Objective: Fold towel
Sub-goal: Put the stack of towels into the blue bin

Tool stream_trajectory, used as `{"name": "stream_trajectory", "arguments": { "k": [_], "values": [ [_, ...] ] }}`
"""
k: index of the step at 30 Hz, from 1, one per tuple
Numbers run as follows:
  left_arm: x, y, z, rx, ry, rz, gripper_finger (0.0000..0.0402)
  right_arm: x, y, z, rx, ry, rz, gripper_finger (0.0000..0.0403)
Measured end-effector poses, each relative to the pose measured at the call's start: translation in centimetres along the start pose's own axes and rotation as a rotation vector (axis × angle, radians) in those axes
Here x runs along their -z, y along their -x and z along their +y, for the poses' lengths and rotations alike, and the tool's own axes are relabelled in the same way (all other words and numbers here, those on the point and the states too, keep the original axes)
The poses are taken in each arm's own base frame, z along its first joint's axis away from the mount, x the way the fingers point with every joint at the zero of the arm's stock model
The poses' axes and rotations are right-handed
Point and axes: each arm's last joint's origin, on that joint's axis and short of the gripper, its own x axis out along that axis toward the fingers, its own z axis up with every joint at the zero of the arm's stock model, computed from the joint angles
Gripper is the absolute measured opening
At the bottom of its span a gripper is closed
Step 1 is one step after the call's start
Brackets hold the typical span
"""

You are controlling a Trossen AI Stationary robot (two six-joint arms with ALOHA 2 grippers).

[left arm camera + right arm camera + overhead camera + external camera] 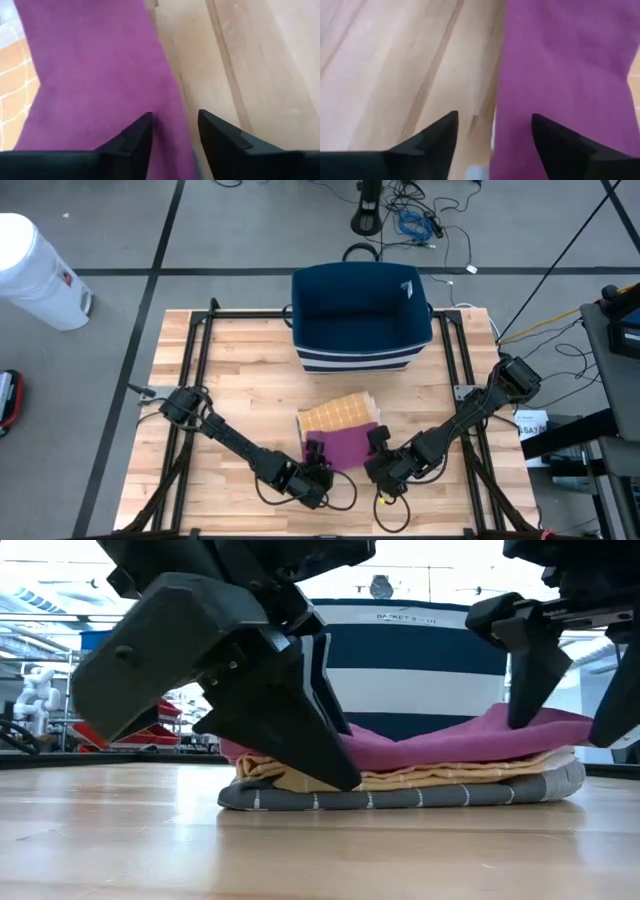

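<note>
Towel: the purple towel [347, 446] lies on top of a small stack near the front middle of the wooden table [240, 370], in front of the navy striped basket [360, 320].
Stack under it: a yellow checked cloth [338, 416] peeks out on the basket side, and in the low view a grey cloth [400, 796] sits at the very bottom, flat on the wood.
Left gripper [174, 131]: down at the towel's left front corner, fingers parted with the purple edge running between them; released, not yet pinching anything.
Right gripper [494, 131]: at the towel's right front edge, fingers spread wider, one over bare wood and one over the purple cloth; also released.
Feel of the towel: from here it looks soft, thin and light, sagging over the layers below with a slight hump in the middle, so I'd expect it to droop and drag once lifted.
Risk: the cloths underneath look just as limp, and a deep pinch could pick up the yellow one too.
Where to grip: I'd take only the purple layer, at its two front corners, one per gripper, then carry them toward the basket side.
</note>
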Motion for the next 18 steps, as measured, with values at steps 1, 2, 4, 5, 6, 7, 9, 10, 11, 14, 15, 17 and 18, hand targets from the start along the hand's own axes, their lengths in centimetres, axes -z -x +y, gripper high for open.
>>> {"name": "stream_trajectory", "arguments": {
  "k": [1,2,4,5,6,7,9,10,11,14,15,17,18],
  "values": [
    [0.0,0.0,0.0,-0.002,0.003,-0.002,0.0167,0.0,-0.2,0.0,0.000,0.004,-0.012,0.0243],
    [0.0,0.0,0.1,-0.004,0.005,-0.002,0.0173,0.2,-0.3,0.0,0.009,0.015,-0.018,0.0251],
    [0.0,-0.1,0.1,-0.006,0.006,0.001,0.0184,0.6,-0.8,0.0,0.040,0.039,-0.007,0.0263],
    [0.0,-0.1,0.1,-0.007,0.006,0.001,0.0189,0.8,-1.1,0.0,0.054,0.052,0.001,0.0266],
    [0.0,-0.1,0.2,-0.008,0.006,0.004,0.0193,1.0,-1.4,0.0,0.057,0.064,0.012,0.0267],
    [0.0,-0.1,0.2,-0.008,0.007,0.006,0.0196,1.2,-1.8,0.1,0.057,0.075,0.016,0.0267],
    [0.1,-0.1,0.3,-0.007,0.008,0.010,0.0202,1.5,-2.8,0.3,0.057,0.099,0.021,0.0265],
    [0.0,-0.2,0.3,-0.002,0.009,0.010,0.0204,1.7,-3.2,0.4,0.058,0.111,0.025,0.0264],
    [0.1,-0.2,0.3,-0.001,0.009,0.009,0.0206,1.7,-3.5,0.4,0.064,0.120,0.027,0.0263],
    [0.3,-0.6,0.2,-0.002,0.003,0.024,0.0207,1.9,-4.2,0.5,0.104,0.132,0.046,0.0259],
    [0.5,-0.8,0.1,-0.003,-0.001,0.032,0.0207,1.9,-4.3,0.4,0.114,0.132,0.048,0.0257],
    [0.7,-1.2,0.0,-0.006,-0.005,0.039,0.0207,1.9,-4.3,0.3,0.135,0.136,0.046,0.0254],
    [0.8,-1.4,0.0,-0.002,-0.006,0.044,0.0207,1.9,-4.3,0.1,0.150,0.137,0.044,0.0252]
  ]
}}
